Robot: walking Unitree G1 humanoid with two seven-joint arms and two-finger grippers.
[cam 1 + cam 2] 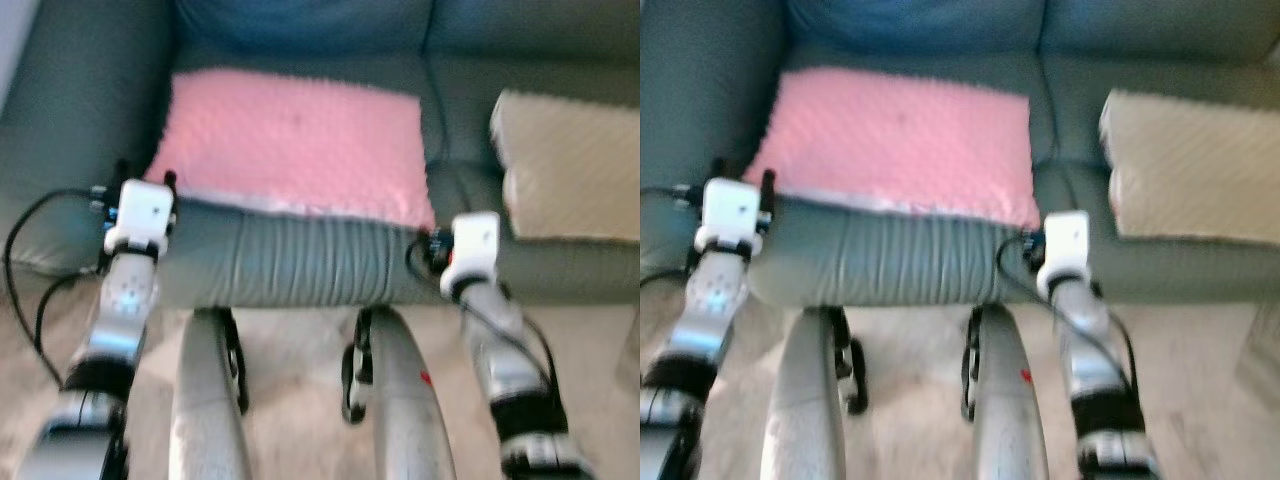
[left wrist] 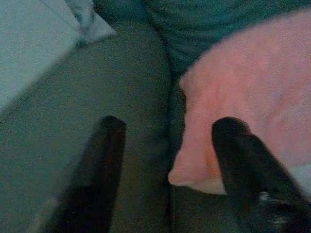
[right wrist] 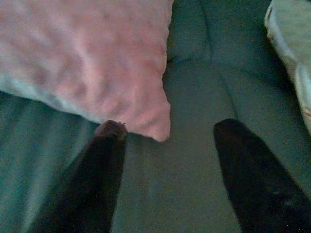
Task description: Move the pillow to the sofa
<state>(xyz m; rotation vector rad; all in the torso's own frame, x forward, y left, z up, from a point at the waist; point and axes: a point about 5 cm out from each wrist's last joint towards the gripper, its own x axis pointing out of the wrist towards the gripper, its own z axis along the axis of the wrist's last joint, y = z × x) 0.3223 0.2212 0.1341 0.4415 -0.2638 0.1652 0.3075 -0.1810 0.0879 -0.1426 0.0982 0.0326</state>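
A pink dimpled pillow [image 1: 295,140] lies flat on the seat of the dark grey-green sofa [image 1: 290,265]. My left gripper [image 2: 167,131] is open at the pillow's near left corner, one finger over the pillow [image 2: 243,87] and the other over the sofa's arm. My right gripper [image 3: 167,128] is open just short of the pillow's near right corner [image 3: 155,121], with nothing between its fingers. Both silver arms reach forward, the left wrist [image 1: 140,215] and the right wrist [image 1: 472,250] at the seat's front edge.
A beige cushion [image 1: 565,165] lies on the sofa's seat to the right of the pillow. The sofa's back cushions [image 1: 300,25] rise behind. Beige floor [image 1: 300,390] lies below, with my two silver legs standing close to the sofa's front.
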